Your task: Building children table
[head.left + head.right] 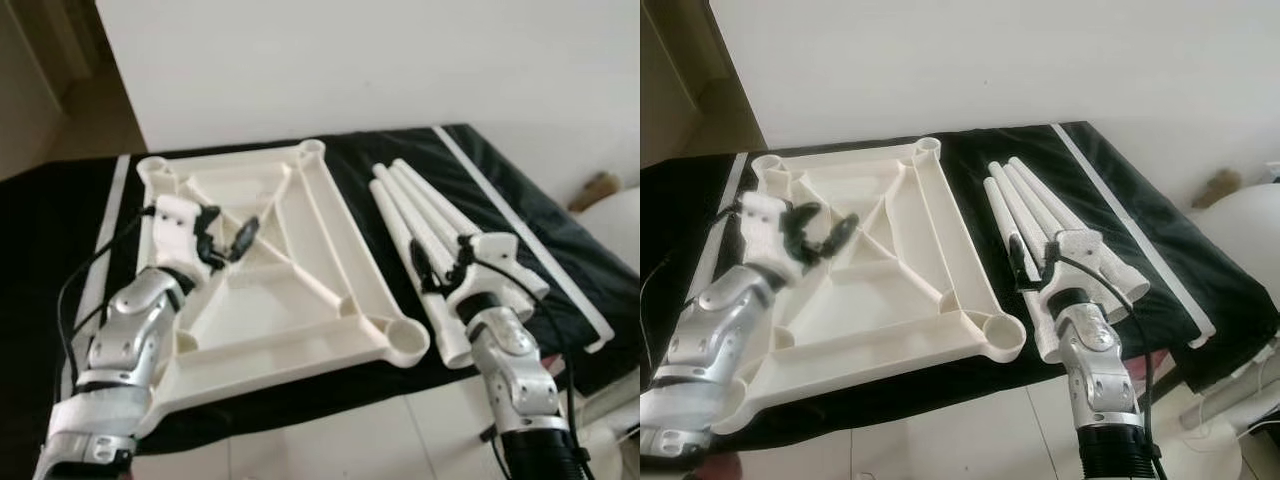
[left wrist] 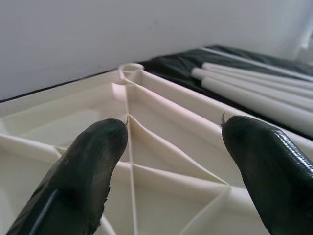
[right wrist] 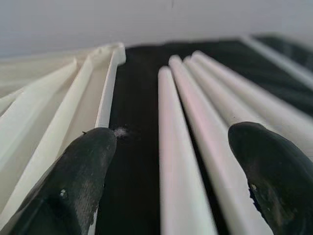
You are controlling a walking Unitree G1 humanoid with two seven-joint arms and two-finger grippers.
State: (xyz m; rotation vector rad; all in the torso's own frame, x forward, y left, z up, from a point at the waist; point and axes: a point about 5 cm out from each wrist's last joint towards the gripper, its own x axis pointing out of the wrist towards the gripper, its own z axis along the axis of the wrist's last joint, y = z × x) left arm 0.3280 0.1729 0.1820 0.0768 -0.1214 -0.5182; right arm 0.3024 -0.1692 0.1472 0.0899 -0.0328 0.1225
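Over the tabletop (image 1: 262, 262) (upside down) hangs the open left hand (image 1: 226, 240), the open right hand (image 1: 443, 268) over 4 legs (image 1: 412, 215).

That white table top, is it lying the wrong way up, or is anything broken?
The table top lies underside up, ribs and corner sockets showing, beside four loose legs on the black cloth. That suits assembly. No visible damage.

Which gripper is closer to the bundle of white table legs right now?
Right. The right gripper hovers open directly over the table legs, fingers straddling them. The left gripper is open over the upturned tabletop, a tabletop's width from the legs.
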